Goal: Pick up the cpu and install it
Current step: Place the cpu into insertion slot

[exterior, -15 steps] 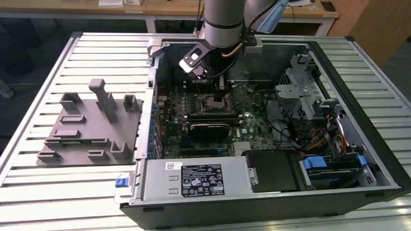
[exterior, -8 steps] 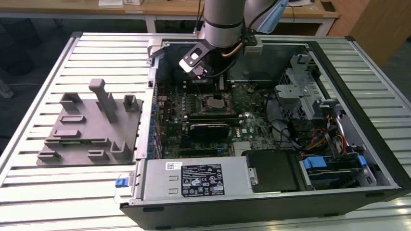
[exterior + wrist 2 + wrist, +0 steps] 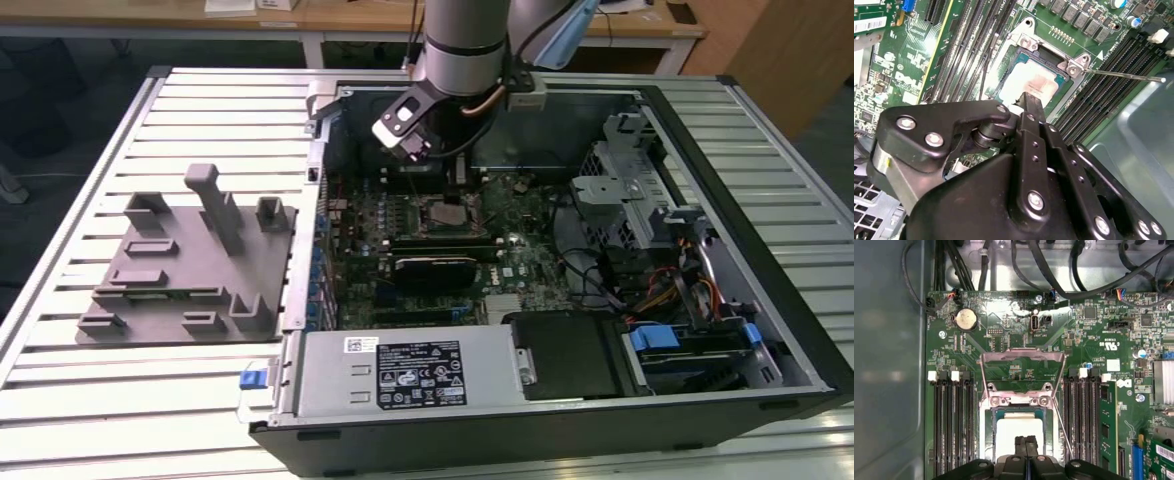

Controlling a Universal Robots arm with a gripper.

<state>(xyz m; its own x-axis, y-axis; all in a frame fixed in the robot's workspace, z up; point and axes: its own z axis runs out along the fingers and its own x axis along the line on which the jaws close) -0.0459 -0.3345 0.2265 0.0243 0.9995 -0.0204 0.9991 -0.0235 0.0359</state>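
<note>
- Inside an open computer case (image 3: 561, 425) lying on a slatted metal surface (image 3: 94, 400), a robot arm (image 3: 461, 40) reaches down over a green motherboard (image 3: 1094, 335).
- The cpu (image 3: 1019, 432), a silvery square chip, lies flat within its socket in the first wrist view.
- The pincer (image 3: 1026, 442) is clenched, its two fingers pressed together with nothing seen between them. The tips sit over the chip's edge, and contact cannot be told.
- The socket's metal retaining frame (image 3: 1021, 362) stands raised, and the thin locking lever (image 3: 1124, 76) juts out free.
- Judged from this, the chip is placed but not secured, so installing is partway done.
- Any move here calls for a gentle, straight motion with no sideways drag on the chip, keeping clear of the raised frame.
- A grey plastic tray (image 3: 187, 265) sits on the surface beside the case, at the exterior view's left.
</note>
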